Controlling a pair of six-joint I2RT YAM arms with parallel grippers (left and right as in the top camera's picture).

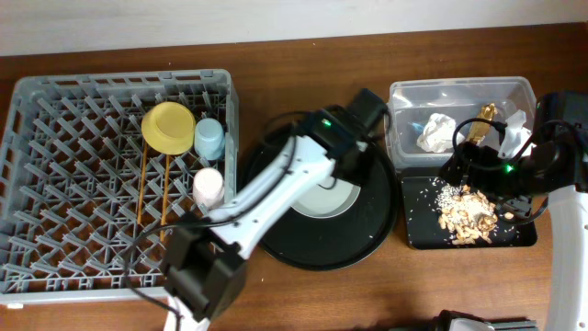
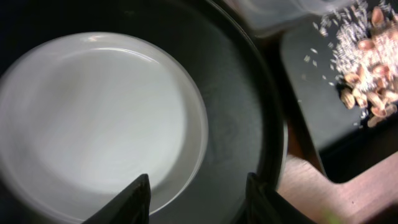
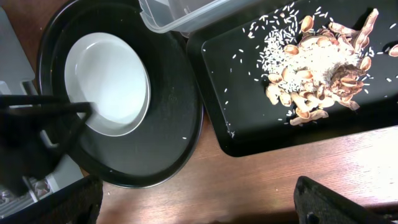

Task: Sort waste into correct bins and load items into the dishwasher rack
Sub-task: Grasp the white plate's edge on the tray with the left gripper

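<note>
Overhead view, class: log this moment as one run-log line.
left end effector: open over rim of plate | right end effector: open, empty | plate: on round black tray | scraps: in shallow black tray

Overhead: top-down, far; left wrist: close, plate (image 2: 93, 124) ahead of left gripper (image 2: 196, 190); right wrist: higher, sharing plate, scrap tray (image 3: 261, 134)
</note>
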